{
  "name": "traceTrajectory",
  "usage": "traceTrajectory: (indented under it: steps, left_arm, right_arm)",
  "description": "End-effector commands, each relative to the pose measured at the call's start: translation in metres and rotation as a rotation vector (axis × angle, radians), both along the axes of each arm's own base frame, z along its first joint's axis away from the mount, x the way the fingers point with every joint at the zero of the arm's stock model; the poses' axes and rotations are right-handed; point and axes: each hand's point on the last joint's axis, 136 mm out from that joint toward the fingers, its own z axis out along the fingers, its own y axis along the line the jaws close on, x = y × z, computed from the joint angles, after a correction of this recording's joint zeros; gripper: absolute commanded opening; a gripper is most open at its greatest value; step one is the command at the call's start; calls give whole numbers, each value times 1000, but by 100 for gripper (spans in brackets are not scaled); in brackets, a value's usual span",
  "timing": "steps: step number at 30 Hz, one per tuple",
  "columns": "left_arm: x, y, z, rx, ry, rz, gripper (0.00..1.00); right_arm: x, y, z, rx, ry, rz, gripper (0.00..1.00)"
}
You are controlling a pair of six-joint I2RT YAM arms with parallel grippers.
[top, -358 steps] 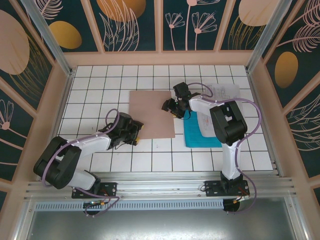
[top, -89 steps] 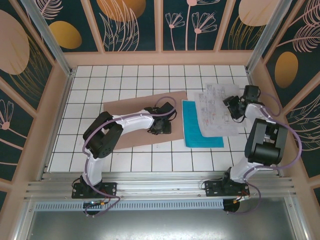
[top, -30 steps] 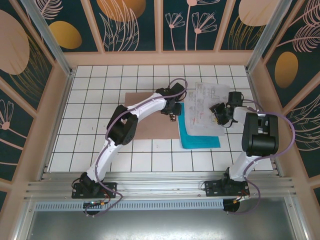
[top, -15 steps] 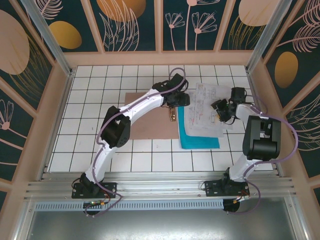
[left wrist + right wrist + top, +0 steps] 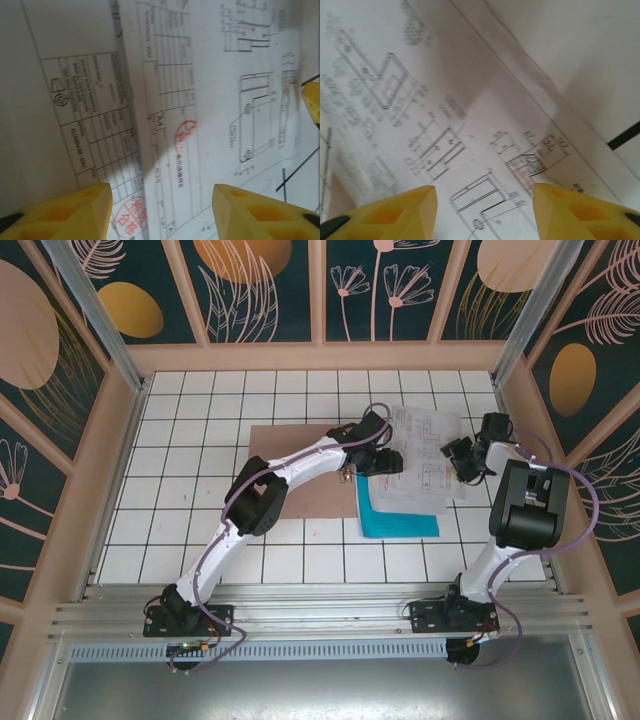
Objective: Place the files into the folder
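Tabletop white-tiled, floral walls, left gripper and right gripper open over files

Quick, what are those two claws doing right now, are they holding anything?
The left gripper is open, holding nothing, over the printed sheets.
The right gripper is open, holding nothing, over the same sheets.

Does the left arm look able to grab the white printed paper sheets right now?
Probably yes: the left pincer sits open right over the white printed paper sheets, with nothing lying between them.
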Motion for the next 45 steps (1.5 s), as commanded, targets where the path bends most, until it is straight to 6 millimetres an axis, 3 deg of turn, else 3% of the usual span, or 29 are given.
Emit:
traceTrajectory:
  steps: [1,8,13,18,22,27,35,40,45]
  left_arm:
    - [-1,4,-7,7,-9,-1,56]
    - [-12,4,-29,15,28,-14,55]
    - [-12,9,-31,36,23,-9,50]
    - [-9,9,-24,36,0,-7,28]
    - [-4,8,-6,23,-35,1,13]
    - [5,2,35,-23,-93,17,0]
    - [11,-1,103,-101,-161,35,0]
    - [11,20,120,-78,-167,54,0]
    - [6,62,119,-16,-161,74,0]
  right_arm:
    - [-2,-8,-11,-40,39,19,54]
    - [-5,6,-25,-5,58,64,54]
    - [-7,20,-25,-4,62,95,54]
    - [-10,15,-21,-34,64,86,54]
    - [-6,12,-9,-57,37,83,54]
    - [5,11,22,-102,-24,79,54]
    - [14,14,71,-158,-128,41,55]
    - [14,26,92,-145,-179,58,55]
    - [13,46,103,-114,-218,108,55]
